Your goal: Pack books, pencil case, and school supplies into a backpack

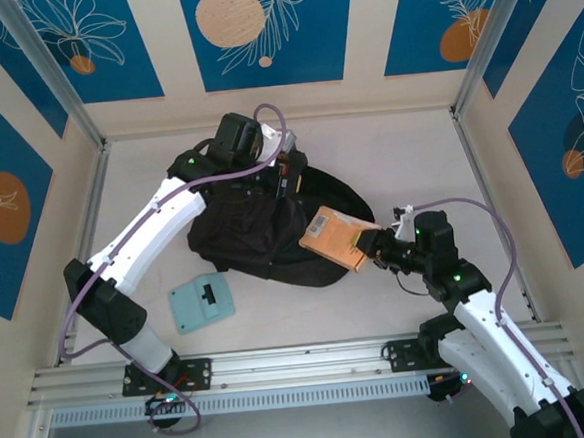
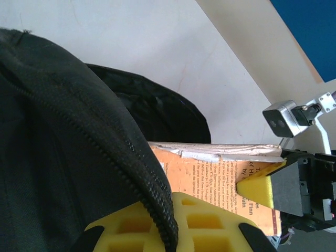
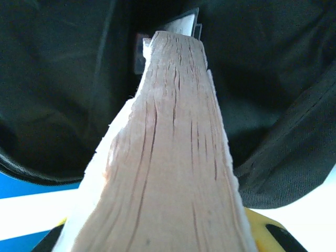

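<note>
Progress: about midway by my guess, with 1 book going in and at least 1 supply left out
Backpack: large soft black fabric backpack (image 1: pixel 263 236), mouth facing its right side; something pale sits deep inside, too hidden to name
Book: thin orange paperback (image 1: pixel 333 238), its leading end over the backpack's right edge, not yet inside
Left out: light-teal rounded piece with black patch (image 1: pixel 202 302), on the table near the backpack's near-left side
Left gripper (image 2: pixel 168 220): pressed together on the backpack's zip edge, at its far side
Right gripper (image 1: pixel 376 245): pinching the paperback's trailing end, just off the backpack's right side
</note>
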You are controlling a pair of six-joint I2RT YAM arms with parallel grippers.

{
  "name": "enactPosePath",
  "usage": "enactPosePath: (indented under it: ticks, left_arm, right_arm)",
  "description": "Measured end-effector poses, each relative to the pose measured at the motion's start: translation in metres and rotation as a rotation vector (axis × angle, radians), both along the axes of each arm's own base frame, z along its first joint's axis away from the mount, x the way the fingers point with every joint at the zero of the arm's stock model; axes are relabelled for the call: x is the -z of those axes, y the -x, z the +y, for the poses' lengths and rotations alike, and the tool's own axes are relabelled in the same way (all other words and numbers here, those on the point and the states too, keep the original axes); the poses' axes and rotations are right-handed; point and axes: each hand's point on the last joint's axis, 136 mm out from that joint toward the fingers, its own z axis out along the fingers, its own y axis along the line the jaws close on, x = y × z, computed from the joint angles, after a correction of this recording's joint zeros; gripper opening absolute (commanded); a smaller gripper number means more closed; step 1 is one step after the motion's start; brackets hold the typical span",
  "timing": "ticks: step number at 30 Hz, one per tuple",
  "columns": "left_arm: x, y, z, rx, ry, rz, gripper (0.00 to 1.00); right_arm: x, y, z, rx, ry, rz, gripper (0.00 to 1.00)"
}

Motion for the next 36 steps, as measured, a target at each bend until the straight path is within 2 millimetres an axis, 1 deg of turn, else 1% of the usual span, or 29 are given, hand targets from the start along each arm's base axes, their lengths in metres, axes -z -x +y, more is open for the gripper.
enactPosePath:
  ticks: [4, 6, 8, 12, 19, 23, 25, 29, 32, 34, 36]
  left_arm:
    - [-0.004, 0.0, 0.006, -0.003, -0.012, -0.015, 0.0]
    - [-0.009, 0.003, 0.009, 0.003, -0.01, -0.033, 0.0]
    - [-0.019, 0.006, 0.012, 0.007, 0.0, -0.059, 0.0]
    - [-0.033, 0.011, 0.018, 0.013, 0.01, -0.101, 0.0]
    - [-0.035, 0.013, 0.02, 0.017, 0.006, -0.114, 0.0]
    - [-0.035, 0.012, 0.02, 0.016, 0.0, -0.121, 0.0]
    - [-0.035, 0.011, 0.021, 0.012, -0.002, -0.125, 0.0]
    - [-0.039, 0.009, 0.022, 0.002, -0.003, -0.137, 0.0]
    - [-0.043, 0.007, 0.023, -0.008, -0.003, -0.151, 0.0]
    - [-0.046, 0.006, 0.023, -0.014, -0.003, -0.159, 0.0]
    - [-0.048, 0.004, 0.024, -0.02, -0.004, -0.165, 0.0]
  right_arm:
    - [-0.006, -0.004, 0.011, -0.041, 0.051, 0.023, 0.0]
    - [-0.009, -0.007, 0.019, -0.063, 0.067, 0.033, 0.0]
    - [-0.009, -0.011, 0.026, -0.081, 0.081, 0.047, 0.0]
    - [-0.01, -0.019, 0.037, -0.094, 0.08, 0.072, 0.0]
    - [-0.018, -0.046, 0.058, -0.076, 0.025, 0.098, 0.0]
    - [-0.026, -0.067, 0.08, -0.094, 0.007, 0.111, 0.0]
    - [-0.025, -0.077, 0.091, -0.098, -0.01, 0.116, 0.0]
    - [-0.008, -0.095, 0.116, -0.121, -0.001, 0.16, 0.0]
    - [0.003, -0.114, 0.144, -0.151, 0.014, 0.179, 0.0]
    - [0.009, -0.129, 0.164, -0.168, 0.013, 0.185, 0.03]
    - [0.016, -0.145, 0.186, -0.182, 0.0, 0.19, 0.09]
